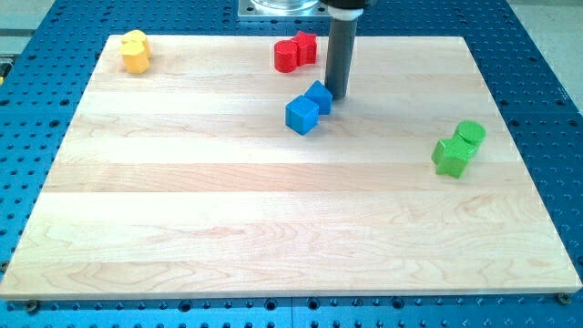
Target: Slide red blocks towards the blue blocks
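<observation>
Red blocks [293,52] sit as a touching pair near the board's top edge, apart from the blue pair.

Blue blocks [309,107] lie touching, just below and right of the red pair. My tip [338,96] rests just beside the upper blue block, on its right (a plain rod; no claw to open or close). Yellow blocks [135,51] sit top left; green blocks [458,148] at right. No legible writing on the wooden board [273,228].
</observation>
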You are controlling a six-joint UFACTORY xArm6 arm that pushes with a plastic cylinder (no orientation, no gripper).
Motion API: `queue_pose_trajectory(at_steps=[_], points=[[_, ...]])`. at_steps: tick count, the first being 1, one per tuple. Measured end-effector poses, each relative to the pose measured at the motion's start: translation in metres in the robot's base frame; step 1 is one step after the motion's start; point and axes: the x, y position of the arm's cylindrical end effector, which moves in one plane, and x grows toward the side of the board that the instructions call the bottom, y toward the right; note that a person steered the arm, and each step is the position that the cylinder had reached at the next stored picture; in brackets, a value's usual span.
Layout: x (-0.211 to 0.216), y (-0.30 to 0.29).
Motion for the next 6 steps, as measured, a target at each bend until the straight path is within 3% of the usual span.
queue_pose_trajectory(at_steps=[2,3,4,5,6], points=[[-0.103,0.034],[-0.106,-0.039],[-0.070,-0.109],[-0.047,-0.124],[-0.030,-0.182]])
